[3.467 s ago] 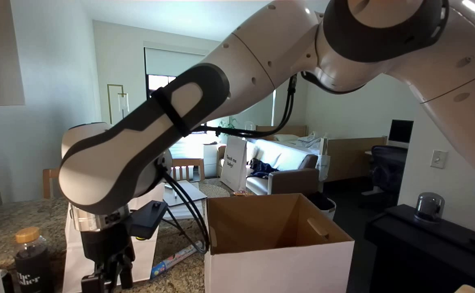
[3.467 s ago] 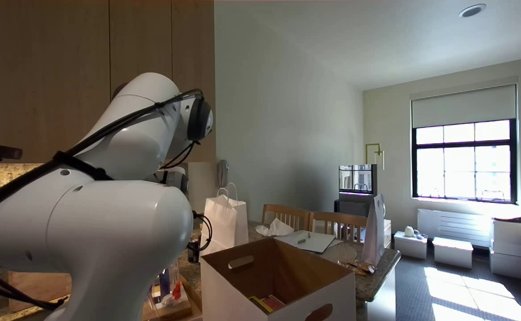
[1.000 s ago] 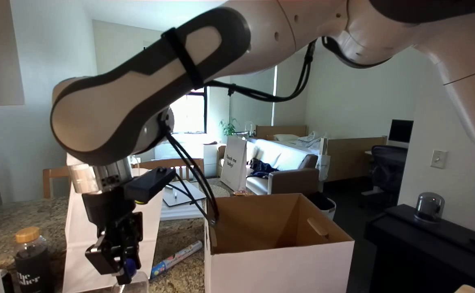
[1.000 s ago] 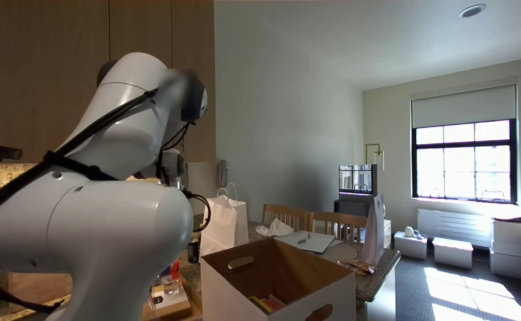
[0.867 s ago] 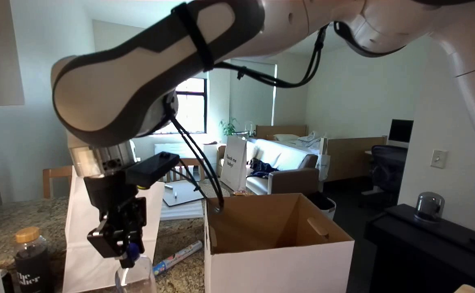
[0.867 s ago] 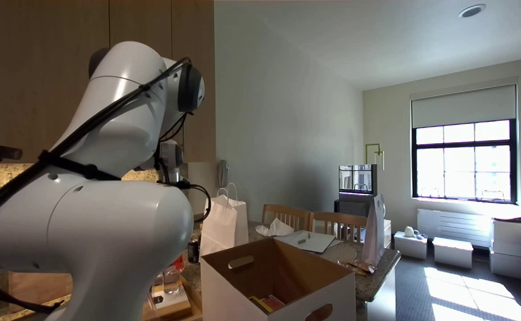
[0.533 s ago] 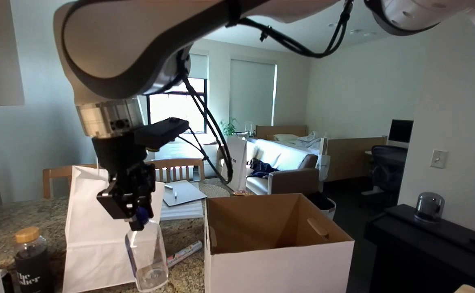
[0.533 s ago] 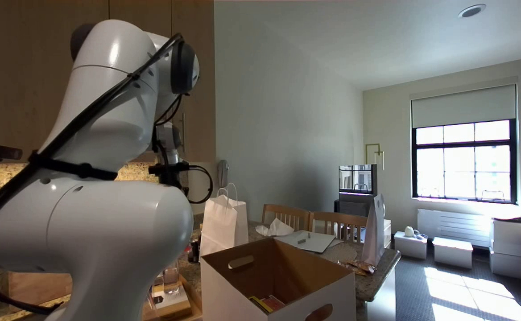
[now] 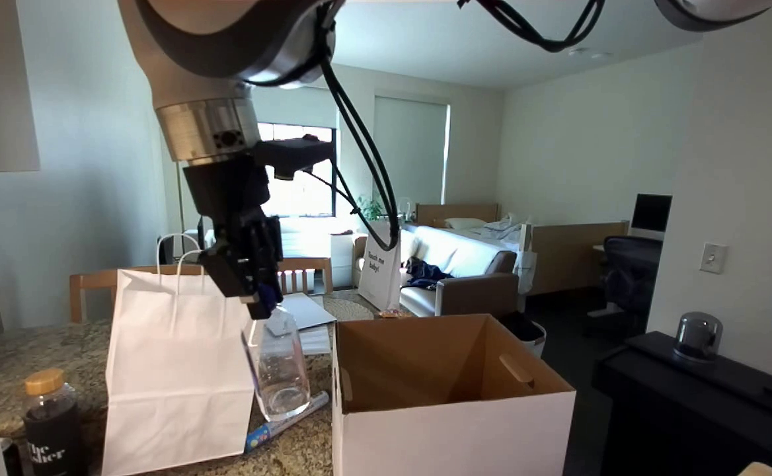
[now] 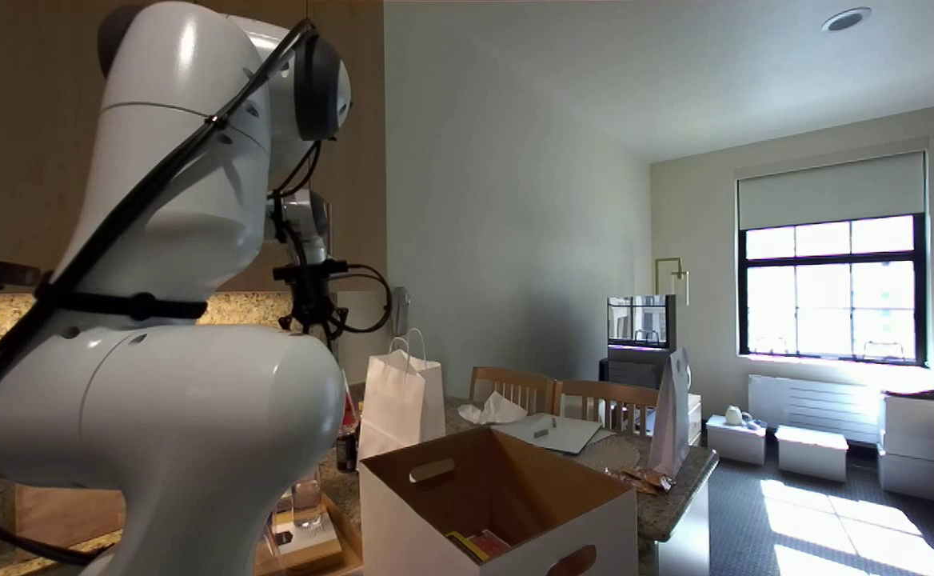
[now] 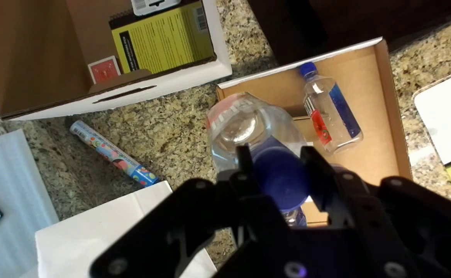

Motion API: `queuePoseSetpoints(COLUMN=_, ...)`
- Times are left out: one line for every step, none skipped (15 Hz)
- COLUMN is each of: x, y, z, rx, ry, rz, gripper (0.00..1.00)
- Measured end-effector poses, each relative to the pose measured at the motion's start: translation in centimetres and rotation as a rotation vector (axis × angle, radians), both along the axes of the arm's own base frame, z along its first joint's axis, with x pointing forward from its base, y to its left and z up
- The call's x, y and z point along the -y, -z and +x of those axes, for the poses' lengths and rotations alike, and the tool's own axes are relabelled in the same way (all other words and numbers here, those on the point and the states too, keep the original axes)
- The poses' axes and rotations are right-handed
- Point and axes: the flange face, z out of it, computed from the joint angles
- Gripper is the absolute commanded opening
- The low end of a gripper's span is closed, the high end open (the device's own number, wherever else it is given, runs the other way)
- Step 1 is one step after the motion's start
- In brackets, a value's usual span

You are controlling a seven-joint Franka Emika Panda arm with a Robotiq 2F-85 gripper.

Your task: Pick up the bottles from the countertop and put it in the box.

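Note:
My gripper (image 11: 276, 155) is shut on the blue cap of a clear bottle (image 9: 283, 373), which hangs slightly tilted in the air beside the box (image 9: 452, 436). Its transparent body (image 11: 244, 123) shows past the fingers in the wrist view. Another clear bottle (image 11: 331, 112) with a blue cap lies in a shallow cardboard tray (image 11: 380, 127). Part of a further clear object (image 11: 295, 217) shows beneath the gripper, mostly hidden. A dark bottle (image 9: 52, 430) with an orange lid stands on the countertop (image 9: 29, 354). The box stands open at the top.
Behind the held bottle stands a white paper bag (image 9: 174, 377) with handles. A colourful tube (image 11: 113, 152) lies between bag and box. Inside the box are a yellow notepad (image 11: 163, 38) and a red card pack (image 11: 104, 70). A laptop (image 10: 551, 432) lies farther back.
From low near the picture's bottom edge, my gripper has risen and shifted right toward the box in an exterior view. The capped bottle has come up with it into full sight.

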Motion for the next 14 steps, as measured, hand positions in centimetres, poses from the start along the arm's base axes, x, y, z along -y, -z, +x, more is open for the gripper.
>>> queuePoseSetpoints(x=0.5, y=-0.8, z=0.0, rx=0.005, ry=0.004, rz=-0.004, gripper=0.15)
queuePoseSetpoints(x=1.1, y=-1.8, z=0.0, rx=0.012, ry=0.005, rz=-0.005, gripper=0.15)
queuePoseSetpoints(x=1.7, y=-2.6, z=0.1, rx=0.022, ry=0.008, rz=-0.003, gripper=0.15)
queuePoseSetpoints(x=2.5, y=-3.5, z=0.2, rx=0.033, ry=0.015, rz=-0.001, gripper=0.15)
queuePoseSetpoints(x=3.4, y=-4.3, z=0.3, rx=0.044, ry=0.022, rz=0.002, gripper=0.15)
queuePoseSetpoints(x=4.5, y=-5.0, z=0.4, rx=0.052, ry=0.031, rz=0.005, gripper=0.15)
queuePoseSetpoints(x=5.7, y=-5.8, z=0.5, rx=0.058, ry=0.042, rz=0.01, gripper=0.15)
queuePoseSetpoints(x=7.2, y=-6.5, z=0.7, rx=0.061, ry=0.056, rz=0.016, gripper=0.15)
queuePoseSetpoints(x=8.6, y=-7.1, z=0.9, rx=0.062, ry=0.072, rz=0.023, gripper=0.15)
queuePoseSetpoints(x=10.2, y=-7.6, z=1.0, rx=0.059, ry=0.088, rz=0.032, gripper=0.15)
queuePoseSetpoints(x=11.8, y=-8.0, z=1.2, rx=0.057, ry=0.107, rz=0.04, gripper=0.15)
queuePoseSetpoints(x=13.5, y=-8.3, z=1.2, rx=0.054, ry=0.125, rz=0.047, gripper=0.15)
queuePoseSetpoints(x=15.1, y=-8.6, z=1.3, rx=0.05, ry=0.144, rz=0.056, gripper=0.15)
queuePoseSetpoints(x=16.7, y=-8.8, z=1.2, rx=0.048, ry=0.163, rz=0.064, gripper=0.15)
